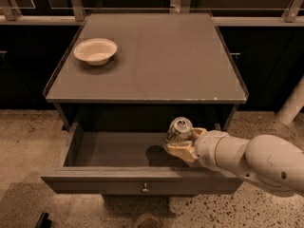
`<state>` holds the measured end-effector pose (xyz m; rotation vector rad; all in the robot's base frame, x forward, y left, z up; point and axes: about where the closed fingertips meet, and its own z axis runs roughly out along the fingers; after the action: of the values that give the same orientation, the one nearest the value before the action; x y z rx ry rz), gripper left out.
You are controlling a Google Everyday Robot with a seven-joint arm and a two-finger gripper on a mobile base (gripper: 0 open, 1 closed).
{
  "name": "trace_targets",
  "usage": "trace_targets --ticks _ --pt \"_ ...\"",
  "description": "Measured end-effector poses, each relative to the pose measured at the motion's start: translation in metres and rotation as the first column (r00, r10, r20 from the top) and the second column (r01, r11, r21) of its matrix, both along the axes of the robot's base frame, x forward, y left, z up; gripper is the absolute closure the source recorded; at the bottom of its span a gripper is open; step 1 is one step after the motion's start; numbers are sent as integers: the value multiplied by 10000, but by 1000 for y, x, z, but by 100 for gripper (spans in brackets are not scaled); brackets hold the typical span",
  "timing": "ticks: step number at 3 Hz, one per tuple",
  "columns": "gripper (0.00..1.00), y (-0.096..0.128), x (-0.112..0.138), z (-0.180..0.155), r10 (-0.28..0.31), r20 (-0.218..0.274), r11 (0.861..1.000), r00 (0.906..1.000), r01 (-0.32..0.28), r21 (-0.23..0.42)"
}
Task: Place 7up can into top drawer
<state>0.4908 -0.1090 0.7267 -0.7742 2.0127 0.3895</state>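
Note:
The 7up can (179, 128), silver top up, is held in my gripper (182, 141), which is shut on it. The can hangs upright inside the open top drawer (104, 151), right of its middle, low near the drawer floor; I cannot tell whether it touches. Its shadow falls on the drawer floor to its left. The drawer's front panel with a small round knob (145, 189) faces me. My white arm (251, 163) comes in from the right.
A shallow cream bowl (95, 51) sits at the back left of the cabinet's flat top (156, 56). A raised lip edges the top. Speckled floor lies on both sides. Dark cabinets and a rail stand behind.

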Motion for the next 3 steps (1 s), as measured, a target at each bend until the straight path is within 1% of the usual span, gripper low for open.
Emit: trace_targets --ticks 1,2,3 --pt "100 -7 3 -30 -397 -514 9992 9979 398 19" --pt "100 -13 5 -53 -728 -900 9973 9933 727 -39" --pt "100 -19 6 -69 -1016 -1167 9948 9880 1011 -101"
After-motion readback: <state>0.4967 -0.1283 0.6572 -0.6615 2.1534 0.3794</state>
